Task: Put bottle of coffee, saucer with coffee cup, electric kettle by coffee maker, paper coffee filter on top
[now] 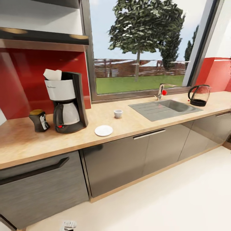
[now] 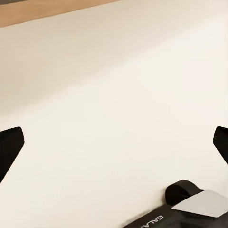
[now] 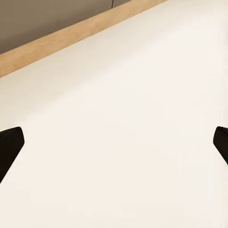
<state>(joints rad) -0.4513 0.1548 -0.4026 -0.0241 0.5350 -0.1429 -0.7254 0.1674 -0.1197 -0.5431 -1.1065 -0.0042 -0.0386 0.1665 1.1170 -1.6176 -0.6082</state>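
On the kitchen countertop (image 1: 134, 123) the coffee maker (image 1: 65, 102) stands at the left, against the red wall. A white paper coffee filter (image 1: 53, 74) lies on its top. The dark bottle of coffee (image 1: 39, 120) stands just left of it. The white saucer (image 1: 103, 130) lies bare to its right, near the front edge. Farther back, apart from the saucer, stands the coffee cup (image 1: 118, 113). The electric kettle (image 1: 199, 95) is at the far right, beyond the sink. My left gripper (image 2: 114, 152) and right gripper (image 3: 114, 152) are both open over the pale floor, holding nothing.
The kitchen shelf (image 1: 45, 36) hangs above the coffee maker. An inset steel sink (image 1: 165, 109) with a faucet (image 1: 161, 90) lies between cup and kettle. Dark cabinet fronts (image 1: 122, 160) run below the top. Part of my base (image 2: 190, 209) shows in the left wrist view.
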